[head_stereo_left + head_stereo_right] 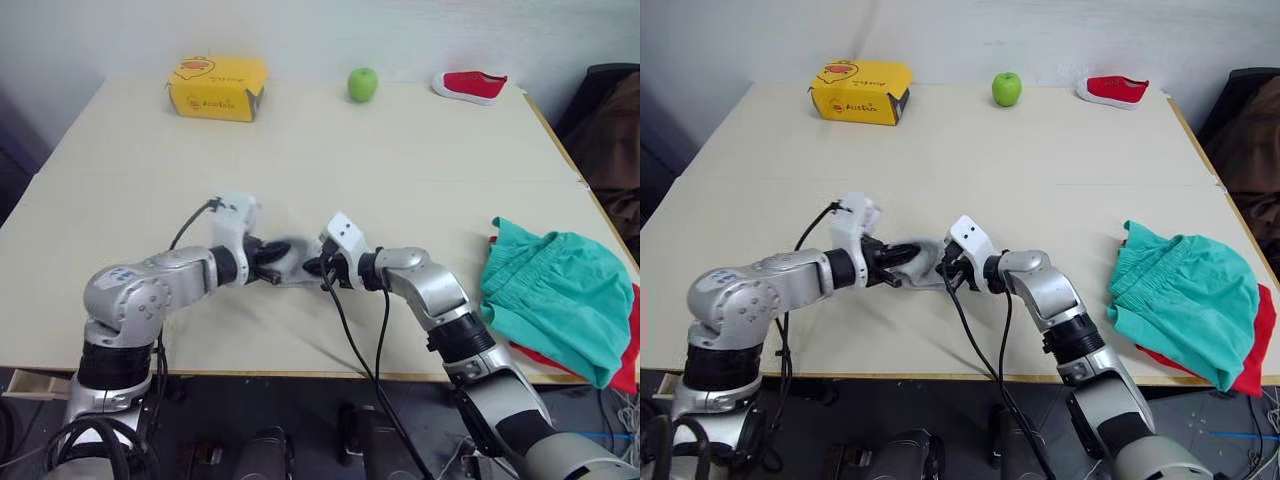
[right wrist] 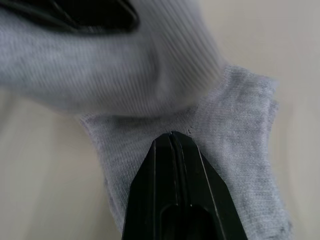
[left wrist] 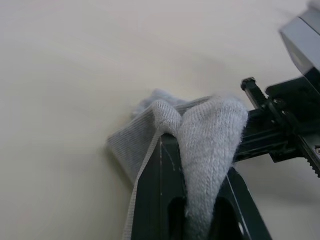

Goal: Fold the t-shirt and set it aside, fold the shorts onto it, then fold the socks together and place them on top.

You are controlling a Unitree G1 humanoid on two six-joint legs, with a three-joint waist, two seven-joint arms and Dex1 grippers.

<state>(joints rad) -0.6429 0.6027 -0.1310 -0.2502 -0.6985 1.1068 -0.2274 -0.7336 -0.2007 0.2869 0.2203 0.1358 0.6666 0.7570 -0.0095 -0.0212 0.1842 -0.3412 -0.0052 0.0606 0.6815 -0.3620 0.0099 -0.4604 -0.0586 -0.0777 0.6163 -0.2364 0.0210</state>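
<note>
Left gripper (image 1: 268, 262) clamped on the socks (image 1: 290, 262), grey cloth draped over and between its 2 black fingers (image 3: 165, 200). Right gripper (image 1: 946, 268) pinched shut against the sock fabric, tips pressed together on the flat part lying on the table (image 1: 400, 160). Both meeting near the front edge, midway across. Probably mid-fold: best to keep the right pinning the lower layer flat and carry the left's end squarely over it before letting go. Further out, the shorts (image 1: 555, 295) heaped on the t-shirt (image 1: 625, 350) at the right edge, waiting for the pair. Wrist views give the grip on the knit; head views give the pile's place, plus box (image 1: 217, 87), apple (image 1: 362, 84), shoe (image 1: 470, 85).
</note>
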